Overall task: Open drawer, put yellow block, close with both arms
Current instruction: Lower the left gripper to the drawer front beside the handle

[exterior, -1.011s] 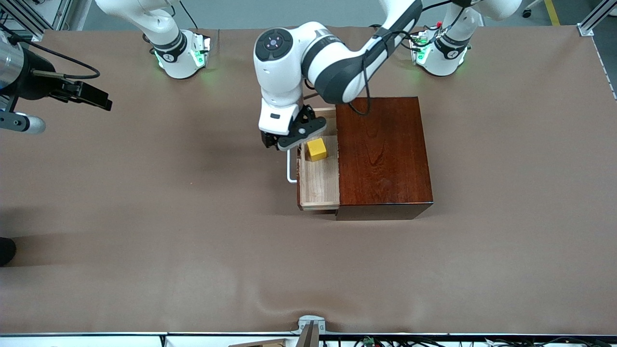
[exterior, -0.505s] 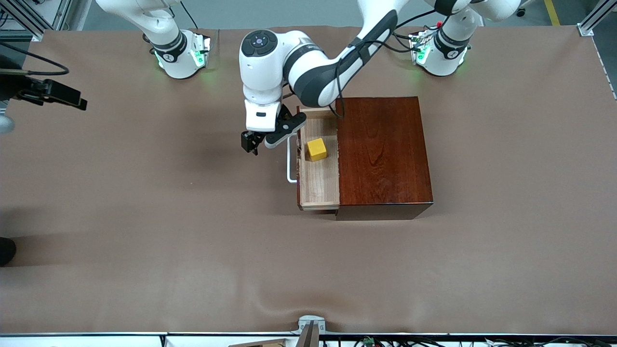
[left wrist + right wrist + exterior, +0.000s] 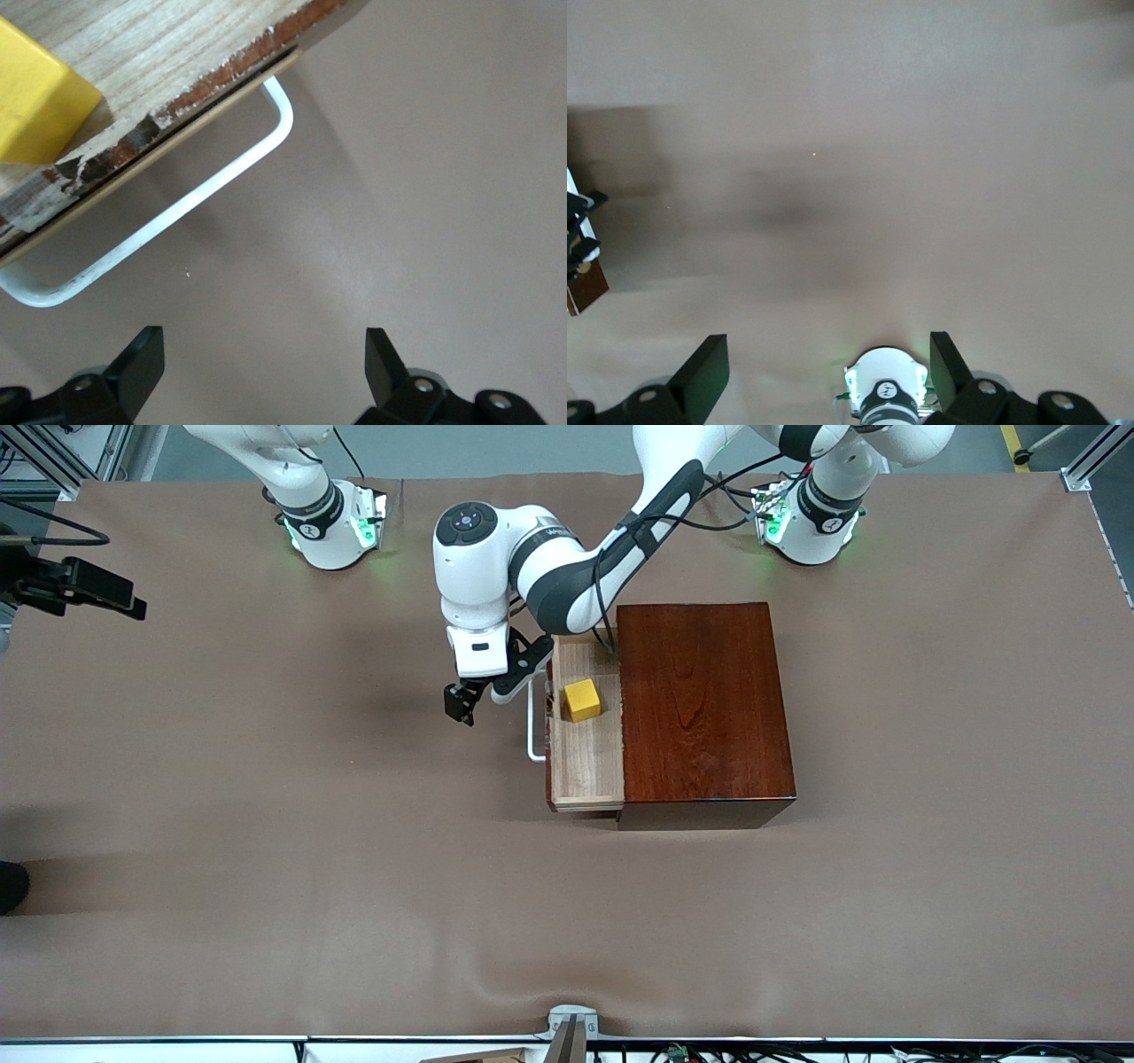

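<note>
The drawer [image 3: 586,757] stands pulled out of the reddish-brown wooden box [image 3: 704,708], with its white handle [image 3: 534,731] toward the right arm's end of the table. The yellow block [image 3: 582,699] lies in the drawer. My left gripper [image 3: 460,704] is open and empty over the bare table just beside the handle. The left wrist view shows the block [image 3: 35,97], the drawer's edge [image 3: 168,53] and the handle [image 3: 177,212] ahead of the open left gripper [image 3: 263,363]. My right gripper [image 3: 120,600] is open and empty, raised high over the right arm's end of the table; it also shows in the right wrist view [image 3: 828,372].
The brown table cover [image 3: 354,868] stretches all round the box. The right arm's base [image 3: 884,390] glows green below the right gripper. A corner of the wooden box [image 3: 586,288] shows at the edge of the right wrist view.
My left gripper has moved off the drawer and the block to over the table beside the handle. My right gripper has drawn back toward the table's end. The block stays in the drawer.
</note>
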### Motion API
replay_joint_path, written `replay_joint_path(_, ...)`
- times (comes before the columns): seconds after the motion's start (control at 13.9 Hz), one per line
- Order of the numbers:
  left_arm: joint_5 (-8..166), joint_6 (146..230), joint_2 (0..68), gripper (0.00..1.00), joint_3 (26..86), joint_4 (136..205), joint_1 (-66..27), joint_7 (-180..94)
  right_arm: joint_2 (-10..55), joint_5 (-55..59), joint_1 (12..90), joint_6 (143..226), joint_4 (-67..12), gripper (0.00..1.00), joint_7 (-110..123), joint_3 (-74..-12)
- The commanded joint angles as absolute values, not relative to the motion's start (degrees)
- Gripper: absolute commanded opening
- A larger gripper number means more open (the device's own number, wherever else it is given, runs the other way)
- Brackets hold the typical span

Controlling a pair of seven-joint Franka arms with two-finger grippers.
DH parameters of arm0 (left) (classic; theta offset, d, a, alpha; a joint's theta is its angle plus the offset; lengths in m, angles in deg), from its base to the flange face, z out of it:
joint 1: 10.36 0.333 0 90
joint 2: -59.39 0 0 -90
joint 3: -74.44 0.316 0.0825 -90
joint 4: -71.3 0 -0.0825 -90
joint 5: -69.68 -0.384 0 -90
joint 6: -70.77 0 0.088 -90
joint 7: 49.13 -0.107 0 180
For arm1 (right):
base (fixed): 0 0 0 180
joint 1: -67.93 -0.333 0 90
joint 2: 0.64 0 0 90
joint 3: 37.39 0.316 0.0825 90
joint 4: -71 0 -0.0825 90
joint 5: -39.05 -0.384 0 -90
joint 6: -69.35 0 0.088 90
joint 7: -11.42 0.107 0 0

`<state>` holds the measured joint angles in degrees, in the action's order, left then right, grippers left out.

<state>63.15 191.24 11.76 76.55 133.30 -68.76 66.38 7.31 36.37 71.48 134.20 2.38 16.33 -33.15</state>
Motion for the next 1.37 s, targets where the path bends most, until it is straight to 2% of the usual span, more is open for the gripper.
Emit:
replay_joint_path(0.0, 62.5, 191.2, 9.7, 1.0, 77.8, 131.2, -69.7, 70.6, 3.6, 36.8, 62.7, 136.8, -2.7, 1.0, 11.6, -44.2)
replay_joint_path(0.22, 62.5, 191.2, 8.9, 1.0, 77.8, 131.2, -69.7, 72.6, -2.7, 36.8, 62.5, 142.1, -12.0, 1.0, 10.5, -44.2)
replay_joint_path(0.36, 62.5, 190.8, 8.6, 1.0, 77.9, 131.6, -69.6, 72.8, -4.6, 36.9, 62.5, 144.1, -14.4, 1.0, 10.4, -43.8)
replay_joint_path(0.58, 62.6, 189.3, 8.1, 1.0, 77.9, 132.0, -69.6, 72.9, -4.0, 37.6, 63.7, 144.8, -13.4, 1.0, 8.4, -42.6)
replay_joint_path(0.79, 62.7, 187.1, 8.2, 1.0, 77.8, 132.0, -69.2, 72.7, -2.9, 37.8, 64.9, 144.1, -8.7, 1.0, 8.6, -42.5)
replay_joint_path(0.94, 62.5, 185.7, 8.2, 1.0, 77.9, 132.1, -69.0, 72.5, -3.0, 37.6, 64.9, 143.7, -8.8, 1.0, 8.6, -42.1)
replay_joint_path(1.15, 62.3, 182.8, 8.7, 1.0, 77.9, 132.5, -68.8, 72.2, -3.1, 38.4, 67.1, 141.4, -8.6, 1.0, 9.1, -38.0)
replay_joint_path(1.3, 62.2, 180.8, 9.0, 1.0, 77.8, 132.5, -67.8, 71.8, -2.8, 37.6, 68.6, 141.7, -8.6, 1.0, 8.7, -38.3)
